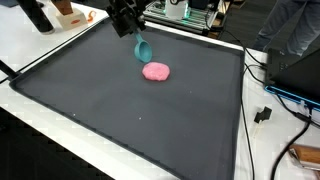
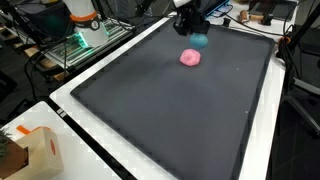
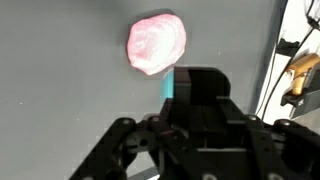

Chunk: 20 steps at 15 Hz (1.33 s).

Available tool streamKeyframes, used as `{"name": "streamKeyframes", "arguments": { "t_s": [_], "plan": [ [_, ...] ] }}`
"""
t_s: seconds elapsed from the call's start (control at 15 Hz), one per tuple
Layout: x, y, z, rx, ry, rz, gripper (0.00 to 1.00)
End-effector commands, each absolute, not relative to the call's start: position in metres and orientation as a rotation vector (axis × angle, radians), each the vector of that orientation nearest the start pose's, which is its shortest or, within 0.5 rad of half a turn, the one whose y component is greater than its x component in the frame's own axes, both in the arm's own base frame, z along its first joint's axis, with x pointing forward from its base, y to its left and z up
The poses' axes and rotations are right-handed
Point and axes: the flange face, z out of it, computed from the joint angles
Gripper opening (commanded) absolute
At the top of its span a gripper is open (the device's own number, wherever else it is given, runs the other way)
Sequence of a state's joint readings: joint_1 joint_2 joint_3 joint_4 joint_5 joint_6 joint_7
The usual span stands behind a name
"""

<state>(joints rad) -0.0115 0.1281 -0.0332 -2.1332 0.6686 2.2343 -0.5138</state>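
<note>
A pink lumpy object [image 1: 155, 71] [image 2: 190, 57] lies on the black mat [image 1: 130, 110] [image 2: 170, 120], towards its far side. My gripper [image 1: 133, 33] [image 2: 190, 30] hangs well above and beside it, shut on a teal scoop-like object [image 1: 143, 49] [image 2: 198, 40] that points down at the mat. In the wrist view the pink object [image 3: 156, 43] shows ahead of the gripper [image 3: 192, 82]. Only a thin teal strip [image 3: 169, 84] of the held object shows beside the black fingers. The teal object is close to the pink one; I cannot tell if they touch.
The mat covers most of a white table [image 1: 40, 110]. A cardboard box [image 2: 30, 150] stands at one corner. Cables and a plug [image 1: 264, 113] lie along one side. Electronics with green lights [image 2: 82, 38] and an orange-and-white object [image 1: 68, 12] stand beyond the mat's edges.
</note>
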Motion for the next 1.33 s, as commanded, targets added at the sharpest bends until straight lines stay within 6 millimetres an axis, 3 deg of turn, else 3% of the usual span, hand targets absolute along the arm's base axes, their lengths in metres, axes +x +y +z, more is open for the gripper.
{"name": "streamKeyframes", "arguments": {
  "t_s": [0.0, 0.53, 0.93, 1.27],
  "plan": [
    [0.542, 0.032, 0.371, -2.802, 0.018, -0.159, 0.25],
    [0.519, 0.119, 0.400, -3.106, 0.113, -0.130, 0.25],
    [0.506, 0.167, 0.395, -3.305, 0.158, -0.259, 0.25],
    [0.497, 0.197, 0.382, -3.475, 0.181, -0.467, 0.25]
  ]
}}
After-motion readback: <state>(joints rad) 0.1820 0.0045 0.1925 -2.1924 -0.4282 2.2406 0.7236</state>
